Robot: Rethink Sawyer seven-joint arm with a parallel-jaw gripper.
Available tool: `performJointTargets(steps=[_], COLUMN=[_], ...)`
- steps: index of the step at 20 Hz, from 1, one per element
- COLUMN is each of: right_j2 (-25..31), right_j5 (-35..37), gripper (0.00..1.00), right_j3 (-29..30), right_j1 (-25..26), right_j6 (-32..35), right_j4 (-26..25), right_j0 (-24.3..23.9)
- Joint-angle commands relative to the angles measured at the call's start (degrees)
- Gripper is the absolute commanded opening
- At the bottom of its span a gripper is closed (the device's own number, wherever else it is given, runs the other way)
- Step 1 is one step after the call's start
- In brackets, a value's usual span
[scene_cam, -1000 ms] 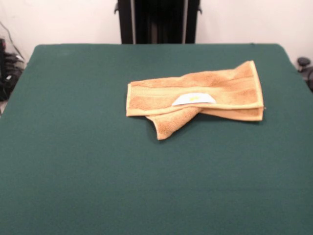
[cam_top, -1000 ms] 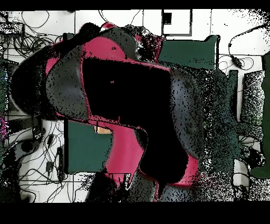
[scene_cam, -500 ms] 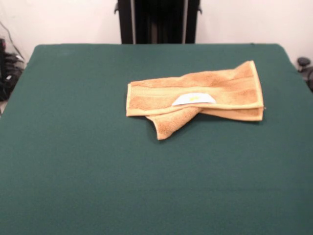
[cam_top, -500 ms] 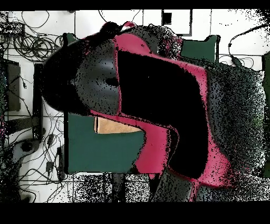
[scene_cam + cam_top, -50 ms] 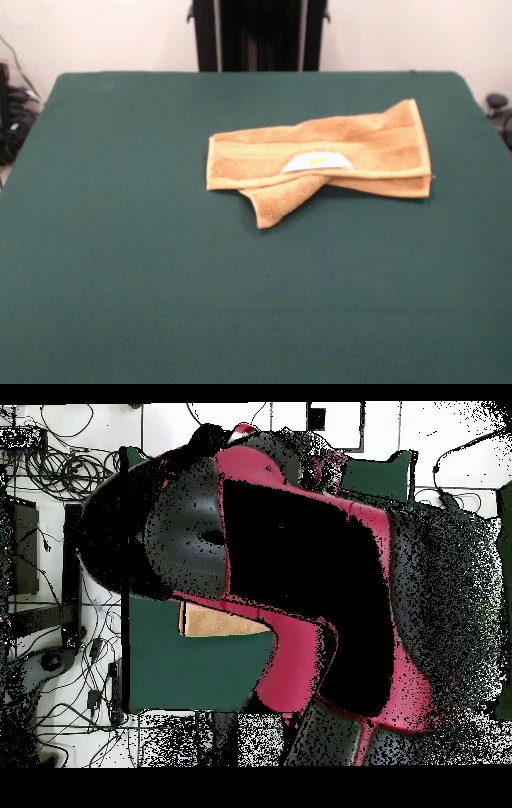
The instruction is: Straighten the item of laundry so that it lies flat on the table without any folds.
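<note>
Nothing shifted in the front view: the towel (image 5: 320, 160) lay folded and twisted toward the table's (image 5: 144, 272) far right corner, label (image 5: 317, 162) up. Overhead, the arm (image 5: 300, 584) had swung slightly, hiding most of the towel (image 5: 215, 622); its gripper was near the top of the view.

No legible text; white label (image 5: 317, 162) on towel (image 5: 320, 156) has yellow print, unreadable.
</note>
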Motion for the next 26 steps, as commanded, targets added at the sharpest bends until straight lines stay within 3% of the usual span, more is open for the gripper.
performJointTargets(steps=[1,9,16,26], right_j2=[5.5,5.1,3.6,2.4], right_j5=[-6.9,-7.8,10.6,36.2], gripper=[1.0,1.0,1.0,1.0], right_j3=[9.6,8.8,1.7,-16.8], right_j1=[7.1,8.4,4.6,2.4], right_j6=[12.1,11.6,6.0,2.9], right_j4=[0.2,1.2,2.4,2.0], right_j0=[0.2,0.0,-0.4,-2.7])
